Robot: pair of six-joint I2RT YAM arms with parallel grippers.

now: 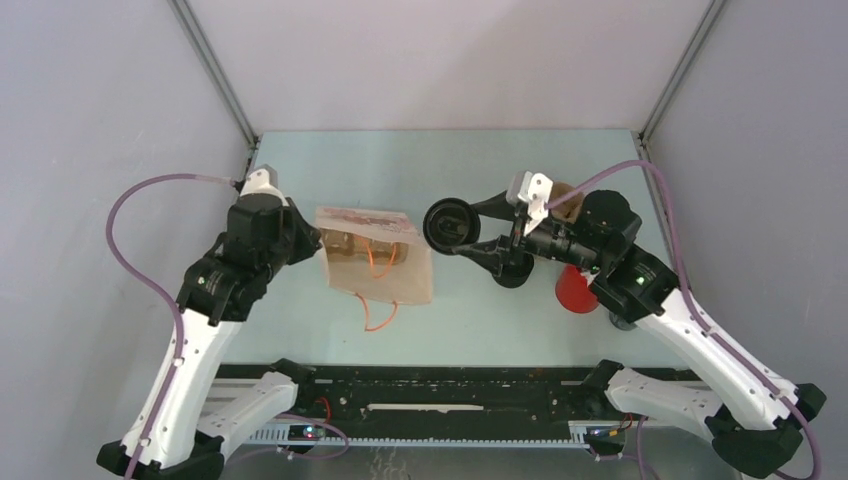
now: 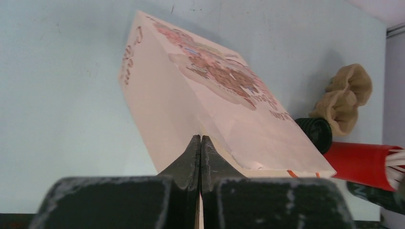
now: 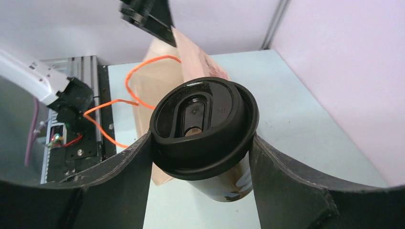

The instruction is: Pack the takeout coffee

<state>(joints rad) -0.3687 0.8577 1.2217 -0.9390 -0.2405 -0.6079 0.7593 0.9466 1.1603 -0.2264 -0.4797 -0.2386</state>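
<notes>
The takeout coffee (image 1: 448, 225) is a printed cup with a black lid (image 3: 204, 125). It hangs above the table, held upright, its lid facing up. My right gripper (image 1: 465, 230) is shut on it, one finger on each side just below the lid (image 3: 203, 143). A pale printed paper bag (image 1: 375, 258) with orange cord handles (image 3: 138, 76) sits a short gap to the cup's left. My left gripper (image 2: 201, 140) is shut on the bag's edge (image 1: 312, 235), pads pressed together over the paper (image 2: 210, 90).
A red cup of white sticks (image 1: 575, 290) stands under my right arm and also shows in the left wrist view (image 2: 365, 162). A brown pulp carrier (image 2: 346, 98) lies at the back right. Grey walls close in three sides.
</notes>
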